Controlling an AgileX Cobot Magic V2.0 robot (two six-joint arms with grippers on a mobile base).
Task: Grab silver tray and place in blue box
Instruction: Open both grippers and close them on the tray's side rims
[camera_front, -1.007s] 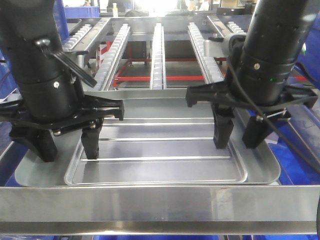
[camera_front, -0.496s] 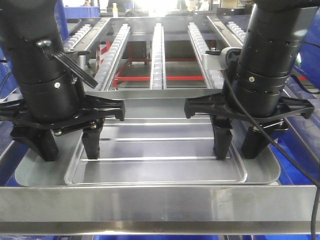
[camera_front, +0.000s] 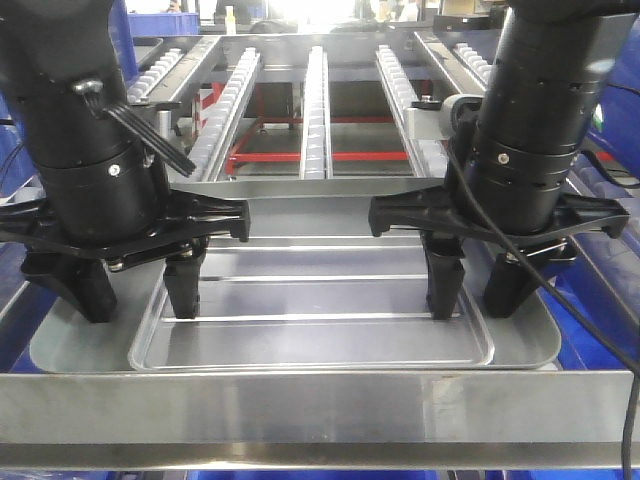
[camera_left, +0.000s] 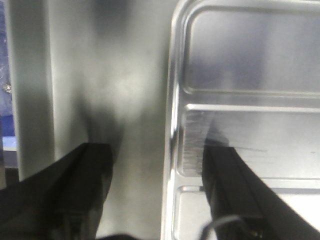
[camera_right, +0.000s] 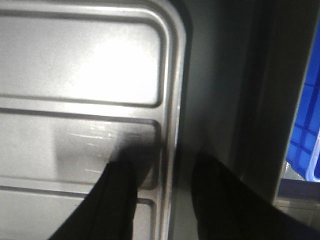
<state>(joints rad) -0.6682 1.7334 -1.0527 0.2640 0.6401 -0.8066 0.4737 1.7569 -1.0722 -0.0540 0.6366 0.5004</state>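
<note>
front view: a large silver tray (camera_front: 320, 340) lies flat on a steel shelf, long axis running 9 to 3 o'clock, two ridges along it. a flat steel rail bar (camera_front: 320, 405) crosses at 6 o'clock, just in front of the tray; roller tracks (camera_front: 316, 110) run away at 12 o'clock. two black arms come down from above, one at each short end. the left gripper (camera_front: 135, 300) sits at the tray's 9 o'clock end and the right gripper (camera_front: 475, 305) at the 3 o'clock end, so both are equally near and neither needs to travel. both are spread open, jaws pointing down and straddling the raised rim, one finger inside the tray and one outside. left wrist view: the tray rim (camera_left: 172, 125) runs 12 to 6 o'clock btwn the two dark fingers, w/ a clear gap each side. right wrist view shows the same: rim (camera_right: 172, 100) btwn the fingers, not pinched. a blue crate edge (camera_right: 304, 135) shows at 3 o'clock; can't tell if it's the target box. likely next: both close on the rim, then lift together.
</note>
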